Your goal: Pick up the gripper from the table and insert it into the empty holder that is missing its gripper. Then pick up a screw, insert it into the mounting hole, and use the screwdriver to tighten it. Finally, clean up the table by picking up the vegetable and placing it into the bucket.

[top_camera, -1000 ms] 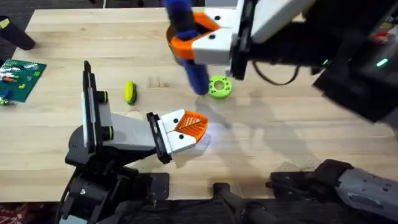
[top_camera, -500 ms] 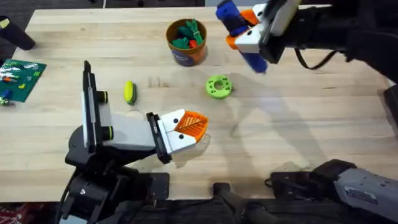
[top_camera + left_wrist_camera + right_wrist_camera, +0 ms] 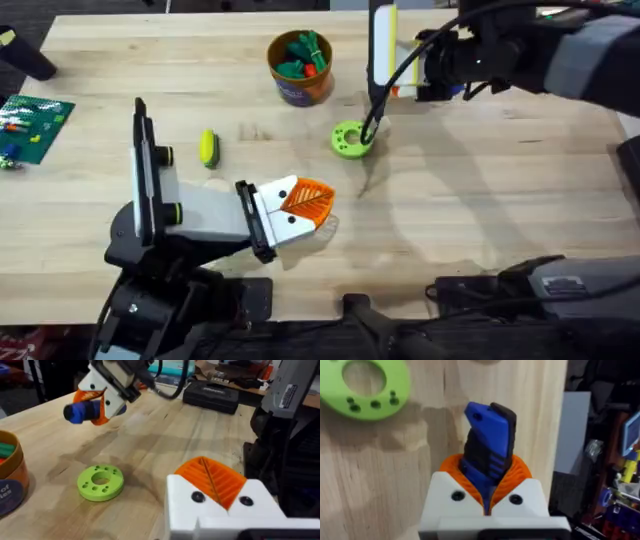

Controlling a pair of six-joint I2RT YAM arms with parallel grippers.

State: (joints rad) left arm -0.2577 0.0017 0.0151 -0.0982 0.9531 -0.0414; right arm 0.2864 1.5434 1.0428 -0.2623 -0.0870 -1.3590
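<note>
Left end effector (image 3: 300, 205): low over the near counter (image 3: 480, 220); its orange pads are shut together.
Vegetable (image 3: 208, 148): on the counter, beyond it.
Right end effector (image 3: 487, 487): farther back, clamped on the blue screwdriver (image 3: 487, 447), beyond the green ring (image 3: 351, 139).
Bucket (image 3: 300, 66): at the far edge.

We find a robotics lab: a wooden workbench (image 3: 480, 230), a green circuit board (image 3: 35, 125) at its edge, and cluttered equipment shelving (image 3: 620, 460) behind.
</note>
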